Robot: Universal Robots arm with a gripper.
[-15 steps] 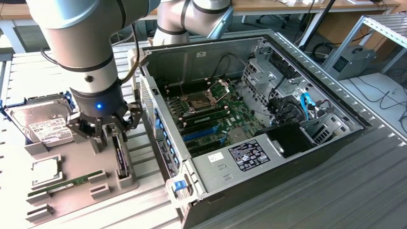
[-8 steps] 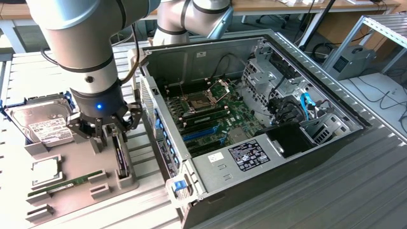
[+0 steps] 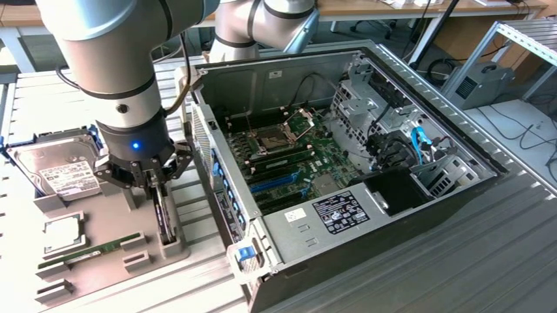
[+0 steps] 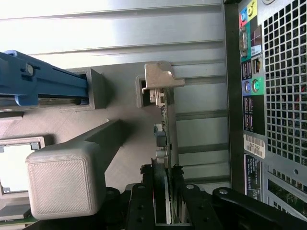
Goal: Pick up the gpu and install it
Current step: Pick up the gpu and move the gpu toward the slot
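The gpu (image 3: 164, 222) stands on edge in a slot of the grey holder tray (image 3: 104, 225), at the exterior view's left of the open computer case (image 3: 348, 215). In the wrist view the gpu (image 4: 165, 129) runs away from the camera as a thin card, with its silver bracket (image 4: 160, 79) at the far end. My gripper (image 3: 159, 190) hangs straight down over the card. Its black fingers (image 4: 146, 191) sit on both faces of the card's near end, and my gripper (image 4: 163, 179) looks shut on it. The card still rests in the holder.
On the same tray are a silver hard drive (image 3: 61, 173) in a blue caddy (image 4: 38, 81), a green RAM stick (image 3: 87, 251) and a grey post (image 4: 64, 184). The case lies open, showing the motherboard with blue slots (image 3: 274, 182). Its rear panel (image 4: 268, 96) is close beside the card.
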